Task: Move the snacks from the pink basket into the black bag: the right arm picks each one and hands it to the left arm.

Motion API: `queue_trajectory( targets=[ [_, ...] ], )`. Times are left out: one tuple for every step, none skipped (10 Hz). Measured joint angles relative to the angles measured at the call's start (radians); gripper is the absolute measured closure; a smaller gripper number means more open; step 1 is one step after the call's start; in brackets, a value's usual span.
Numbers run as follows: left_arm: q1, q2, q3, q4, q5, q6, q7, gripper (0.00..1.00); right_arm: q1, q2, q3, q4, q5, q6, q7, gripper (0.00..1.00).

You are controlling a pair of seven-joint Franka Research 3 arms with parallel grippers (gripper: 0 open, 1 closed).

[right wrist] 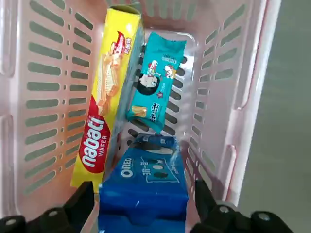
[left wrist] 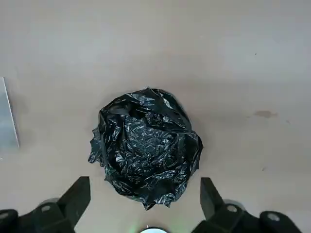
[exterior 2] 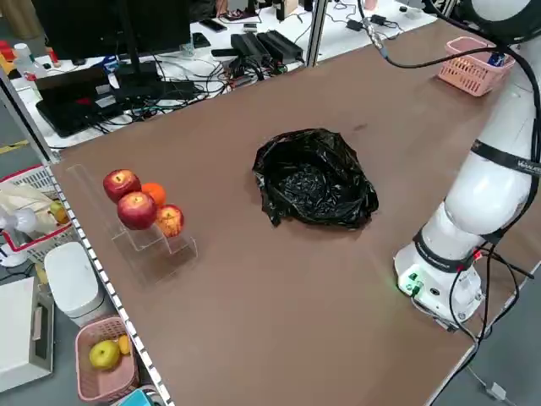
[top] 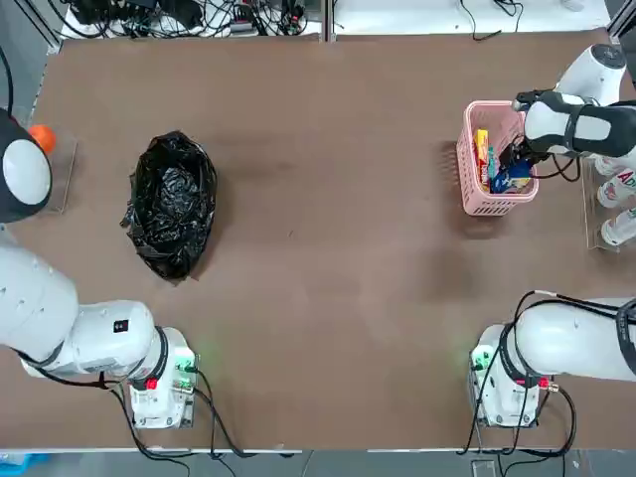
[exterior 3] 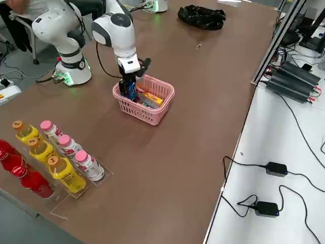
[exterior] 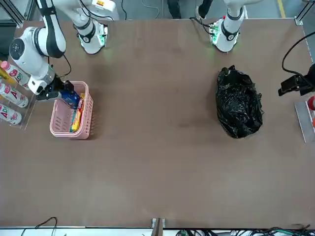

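**My right jaws straddle the blue packet in the basket**

My right gripper (right wrist: 143,206) reaches down into the pink basket (right wrist: 243,87), and the blue snack packet (right wrist: 146,187) sits directly between my two fingers (right wrist: 80,204), one finger on each side of it. The jaws are spread wide around the packet; I cannot tell whether the pads are pressing on it or just beside it. Just beyond the blue packet, farther from my fingertips, lies the teal packet (right wrist: 156,82), slanted on the basket floor. Beside both, along one long wall, the yellow packet with the red logo (right wrist: 104,97) lies lengthwise. All three snacks are in the basket.

In the right side view the same gripper (exterior 3: 129,84) points down at the left end of the basket (exterior 3: 152,114), and a rack of bottles (exterior 3: 56,157) stands on the table well apart from it.

My left gripper (left wrist: 146,204) hangs above the table with its jaws released and wide, holding nothing. The black bag (left wrist: 146,153) lies crumpled on the table below and between these fingers, far across the table from the basket (top: 475,169). Fruit on a clear stand (exterior 2: 139,207) sits off to the bag's outer side.
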State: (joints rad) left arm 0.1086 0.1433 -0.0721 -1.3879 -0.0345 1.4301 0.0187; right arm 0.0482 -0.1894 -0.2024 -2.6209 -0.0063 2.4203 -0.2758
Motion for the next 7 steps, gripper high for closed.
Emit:
queue_trajectory(
  targets=[
    [-0.002,0.003,0.000,0.000,0.000,0.000,0.000,0.00,0.000,0.004,0.000,-0.001,0.000,0.002,-0.005,0.09],
    [-0.004,0.004,-0.001,0.000,0.000,0.000,-0.001,0.00,0.000,0.005,0.000,-0.001,0.000,0.004,-0.007,0.12],
    [-0.004,0.004,-0.001,0.000,0.000,0.000,-0.001,0.00,0.000,0.006,0.000,-0.001,0.000,0.005,-0.010,0.15],
    [-0.004,0.004,-0.001,0.000,0.000,0.000,-0.001,0.00,0.000,0.006,0.000,-0.001,0.000,0.006,-0.013,0.19],
    [-0.007,0.004,-0.001,0.000,0.000,0.000,-0.001,0.00,0.000,0.006,0.000,-0.001,0.000,0.006,-0.016,0.22],
    [-0.009,0.004,-0.002,0.000,0.000,0.000,-0.002,0.00,0.000,0.006,0.000,-0.001,0.000,0.006,-0.021,0.23],
    [-0.009,0.004,-0.002,0.000,0.000,0.000,-0.002,0.00,0.000,0.006,0.000,-0.001,0.000,0.006,-0.025,0.30]
  ],
)
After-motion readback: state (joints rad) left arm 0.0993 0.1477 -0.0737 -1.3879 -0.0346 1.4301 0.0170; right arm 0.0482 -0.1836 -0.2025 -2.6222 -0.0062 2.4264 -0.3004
